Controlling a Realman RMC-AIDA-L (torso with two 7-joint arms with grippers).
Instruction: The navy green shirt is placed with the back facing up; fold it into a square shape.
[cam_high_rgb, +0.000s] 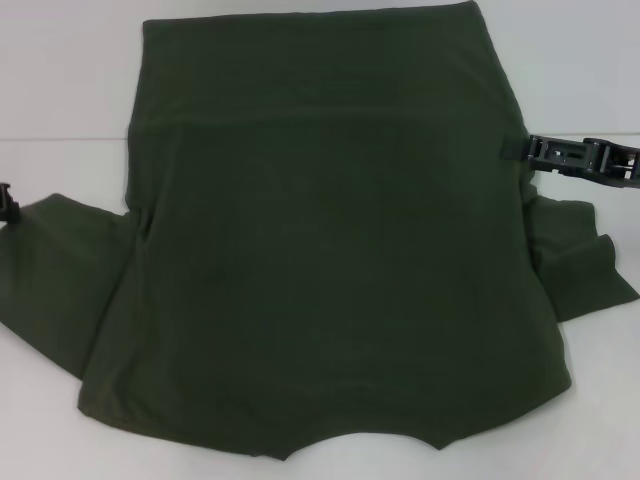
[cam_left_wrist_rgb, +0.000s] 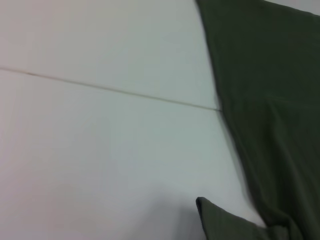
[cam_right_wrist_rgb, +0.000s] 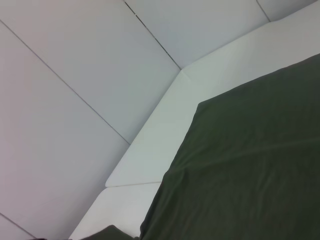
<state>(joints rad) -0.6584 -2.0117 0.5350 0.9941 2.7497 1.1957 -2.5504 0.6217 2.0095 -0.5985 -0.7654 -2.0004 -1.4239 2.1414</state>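
Observation:
The navy green shirt (cam_high_rgb: 330, 270) lies spread on the white table (cam_high_rgb: 60, 80), plain back up and neck notch toward me. Its far end lies as a band across the top, marked off by a crease. One sleeve (cam_high_rgb: 50, 260) spreads out to the left and the other (cam_high_rgb: 580, 260) to the right. My right gripper (cam_high_rgb: 515, 150) reaches in from the right and hovers well above the shirt's right edge, just beyond the right sleeve. My left gripper (cam_high_rgb: 8, 205) shows only at the picture's left edge, next to the left sleeve's tip. The shirt also shows in the left wrist view (cam_left_wrist_rgb: 270, 100) and the right wrist view (cam_right_wrist_rgb: 250, 165).
A seam line (cam_high_rgb: 50, 138) runs across the white table behind the left sleeve. The right wrist view shows grey wall panels (cam_right_wrist_rgb: 75, 75) beyond the table's far edge. Bare table lies to the left, the right and behind the shirt.

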